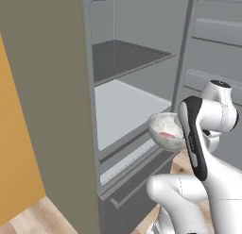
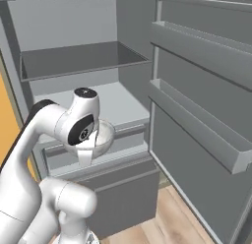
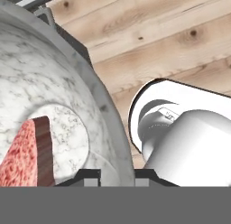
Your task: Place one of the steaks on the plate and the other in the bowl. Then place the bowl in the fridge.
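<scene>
Jaws clamped on its rim, the gripper holds the bowl level — steak inside — just before the open fridge; kept upright, likely so nothing spills.

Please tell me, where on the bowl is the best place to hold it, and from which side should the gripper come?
Grip the bowl by its thin rim, from above, one finger inside the wall and one outside. Its body is too wide and round to span, and it must stay level for the steak inside. The gripper already pinches the rim this way.
</scene>
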Robot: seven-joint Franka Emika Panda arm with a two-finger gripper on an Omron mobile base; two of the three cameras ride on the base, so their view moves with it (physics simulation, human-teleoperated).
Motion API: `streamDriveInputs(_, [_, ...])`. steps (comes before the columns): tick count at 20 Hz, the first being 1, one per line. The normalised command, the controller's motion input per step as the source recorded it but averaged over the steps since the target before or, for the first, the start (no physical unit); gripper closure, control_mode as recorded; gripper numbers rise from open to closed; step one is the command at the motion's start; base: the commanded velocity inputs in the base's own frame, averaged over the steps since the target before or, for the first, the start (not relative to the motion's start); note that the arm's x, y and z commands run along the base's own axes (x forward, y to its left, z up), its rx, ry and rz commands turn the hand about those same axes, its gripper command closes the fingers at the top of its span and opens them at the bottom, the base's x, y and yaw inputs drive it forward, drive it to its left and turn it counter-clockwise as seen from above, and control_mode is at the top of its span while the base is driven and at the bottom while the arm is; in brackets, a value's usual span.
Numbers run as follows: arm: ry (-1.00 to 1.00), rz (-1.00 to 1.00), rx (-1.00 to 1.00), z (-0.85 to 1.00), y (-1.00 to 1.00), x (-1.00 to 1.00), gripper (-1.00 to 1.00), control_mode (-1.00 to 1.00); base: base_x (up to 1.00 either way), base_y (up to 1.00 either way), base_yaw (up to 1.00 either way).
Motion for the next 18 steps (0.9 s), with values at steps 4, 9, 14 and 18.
streamDriveInputs(4, [0.0,0.0,0.0,0.0,0.0,0.0,1.0,1.0,0.6,0.0,0.1])
streamDriveInputs(9, [-0.01,0.02,0.0,0.0,0.0,0.08,1.0,-1.0,0.35,0.0,0.07])
streamDriveInputs(14, [-0.16,0.17,0.0,0.0,0.0,0.52,1.0,-1.0,0.0,0.0,0.0])
streamDriveInputs(18, [-0.11,0.26,0.0,-0.04,-0.02,0.89,1.0,-1.0,0.0,0.0,0.0])
